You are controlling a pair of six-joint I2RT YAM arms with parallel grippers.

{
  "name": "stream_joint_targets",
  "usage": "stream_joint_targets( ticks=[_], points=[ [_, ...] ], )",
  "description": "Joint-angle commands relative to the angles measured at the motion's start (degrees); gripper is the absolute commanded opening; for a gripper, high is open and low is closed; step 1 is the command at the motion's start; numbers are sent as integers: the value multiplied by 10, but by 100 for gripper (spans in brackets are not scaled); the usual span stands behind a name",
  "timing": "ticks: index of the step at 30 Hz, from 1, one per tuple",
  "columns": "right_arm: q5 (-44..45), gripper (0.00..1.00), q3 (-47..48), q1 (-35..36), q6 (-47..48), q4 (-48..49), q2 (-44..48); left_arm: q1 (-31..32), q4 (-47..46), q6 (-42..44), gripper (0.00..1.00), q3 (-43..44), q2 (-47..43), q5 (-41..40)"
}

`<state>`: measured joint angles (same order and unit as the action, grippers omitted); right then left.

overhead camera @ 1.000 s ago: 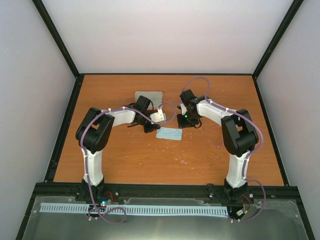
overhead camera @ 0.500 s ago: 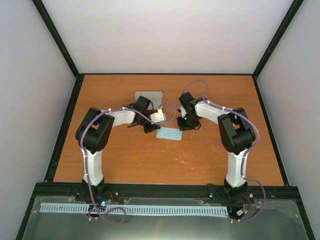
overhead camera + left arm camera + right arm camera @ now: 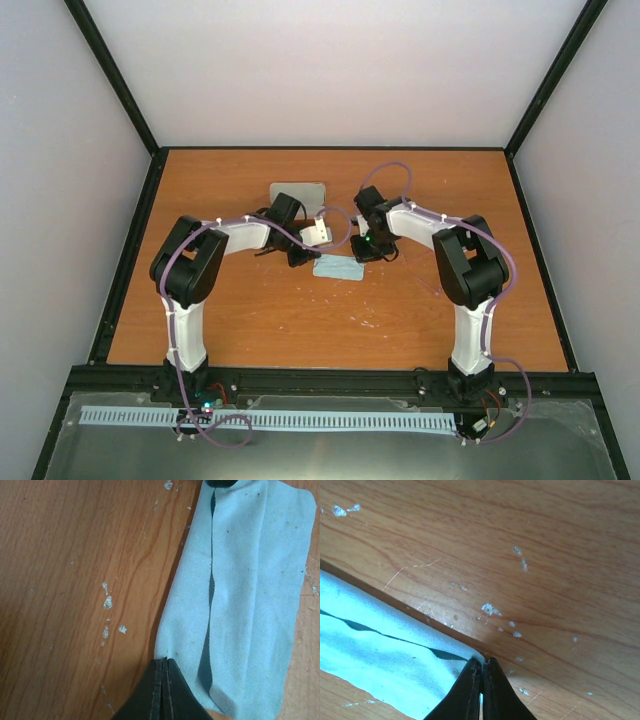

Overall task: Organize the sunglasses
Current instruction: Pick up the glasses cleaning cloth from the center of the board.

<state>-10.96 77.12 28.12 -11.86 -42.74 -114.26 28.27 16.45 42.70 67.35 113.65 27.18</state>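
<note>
The light blue cloth [image 3: 337, 267] lies folded on the wood in the middle, its two flaps meeting along a seam. My left gripper [image 3: 301, 256] is shut on its left corner; in the left wrist view the shut fingertips [image 3: 165, 661] pinch the cloth [image 3: 250, 595] at its edge. My right gripper [image 3: 364, 250] is shut on its right corner; in the right wrist view the tips [image 3: 481, 663] pinch the cloth [image 3: 380, 660]. A faint thin pinkish line [image 3: 432, 283] on the wood under the right arm may be the sunglasses; it is too faint to tell.
A pale oblong case [image 3: 298, 190] lies behind the left gripper, toward the back of the table. White scuff marks [image 3: 368, 320] dot the wood in front of the cloth. Black frame rails border the table.
My right gripper has moved down a little and shut on the cloth's right corner, and the cloth looks the same as before. The left arm has hardly moved.
</note>
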Motion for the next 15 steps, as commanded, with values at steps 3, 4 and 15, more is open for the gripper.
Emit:
stream_joint_targets(
  ticks=[3, 4, 15],
  points=[
    [6, 3, -25, 6, -5, 7, -17, 6, 1, -10, 0, -13, -14, -13],
    [5, 3, -26, 6, -5, 12, -13, 6, 0, -12, 0, -14, -17, -14],
    [-14, 3, -49, 6, 3, 88, 51, 6, -31, -36, 0, -15, -58, -22]
  ],
)
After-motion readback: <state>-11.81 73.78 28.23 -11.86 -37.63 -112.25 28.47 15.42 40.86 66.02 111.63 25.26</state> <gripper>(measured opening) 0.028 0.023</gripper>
